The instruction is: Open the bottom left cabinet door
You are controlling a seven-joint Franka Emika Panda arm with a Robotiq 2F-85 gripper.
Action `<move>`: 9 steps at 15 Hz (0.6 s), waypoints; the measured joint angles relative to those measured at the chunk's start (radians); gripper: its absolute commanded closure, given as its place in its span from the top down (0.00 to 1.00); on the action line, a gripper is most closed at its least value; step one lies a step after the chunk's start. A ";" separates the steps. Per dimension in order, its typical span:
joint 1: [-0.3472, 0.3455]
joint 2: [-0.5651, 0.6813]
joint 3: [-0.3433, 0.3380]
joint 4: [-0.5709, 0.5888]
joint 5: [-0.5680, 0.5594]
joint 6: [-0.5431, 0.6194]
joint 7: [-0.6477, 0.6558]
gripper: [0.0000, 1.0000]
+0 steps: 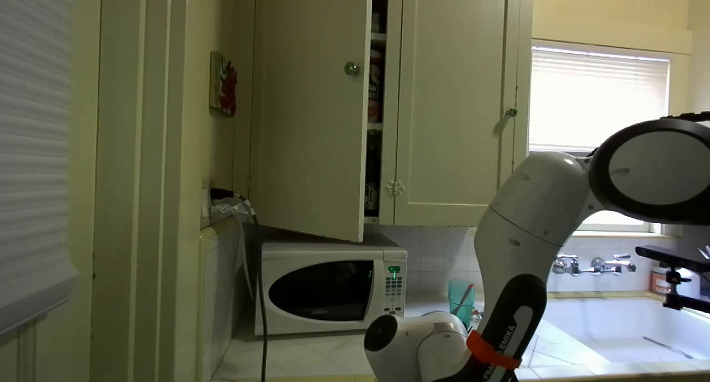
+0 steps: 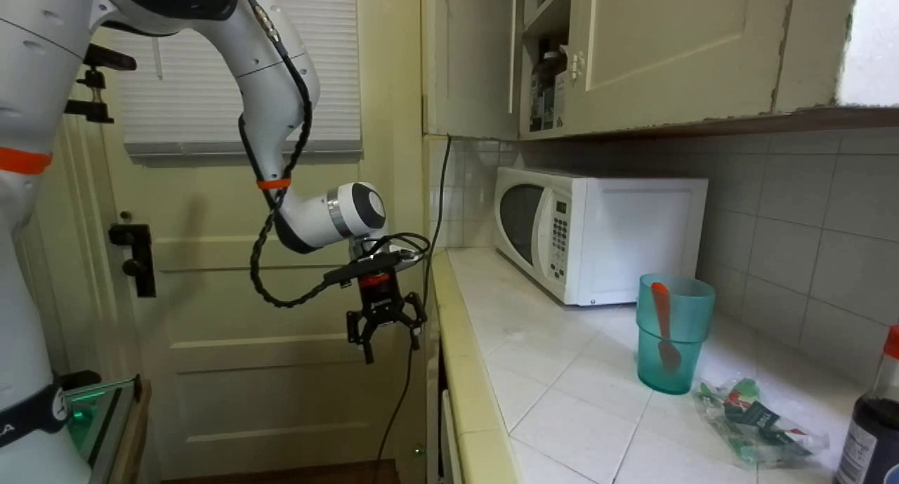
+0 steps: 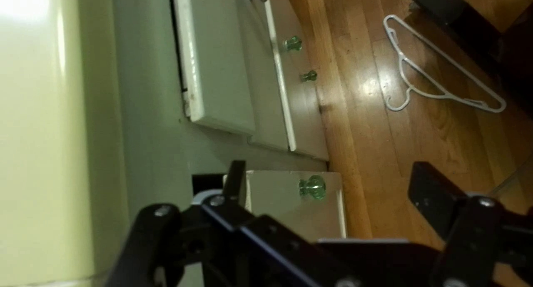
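Note:
The lower cabinet door [image 3: 291, 214] is pale green with a green glass knob [image 3: 313, 187] in the wrist view. A dark gap shows beside the door's edge nearest the counter, so it looks slightly ajar. In an exterior view the door's edge [image 2: 449, 438] shows below the counter, with a small knob [image 2: 419, 450]. My gripper [image 2: 392, 350] is open and empty, pointing down in front of the counter edge. In the wrist view the open fingers [image 3: 329, 166] stand either side of the knob in the picture, apart from it. The lower part of the door is hidden behind the gripper.
The yellow counter edge [image 2: 467, 371] runs close beside the gripper. A black cable [image 2: 400, 393] hangs near it. Drawers with knobs [image 3: 220, 62] adjoin the door. A white hanger [image 3: 441, 70] lies on the floor. An upper cabinet door [image 1: 310, 121] stands ajar above the microwave [image 1: 333, 290].

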 measured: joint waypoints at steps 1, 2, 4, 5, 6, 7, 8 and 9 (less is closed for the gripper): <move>0.010 0.008 -0.009 0.007 -0.051 0.016 0.042 1.00; 0.021 0.019 -0.016 0.015 -0.104 0.025 0.086 1.00; 0.041 0.042 -0.019 0.034 -0.185 0.028 0.161 1.00; 0.051 0.057 -0.019 0.044 -0.213 0.028 0.189 1.00; 0.061 0.073 -0.016 0.053 -0.235 0.028 0.213 1.00; 0.072 0.090 -0.013 0.063 -0.252 0.028 0.233 1.00; 0.082 0.107 -0.011 0.072 -0.269 0.028 0.254 1.00; 0.092 0.123 -0.010 0.079 -0.285 0.028 0.275 1.00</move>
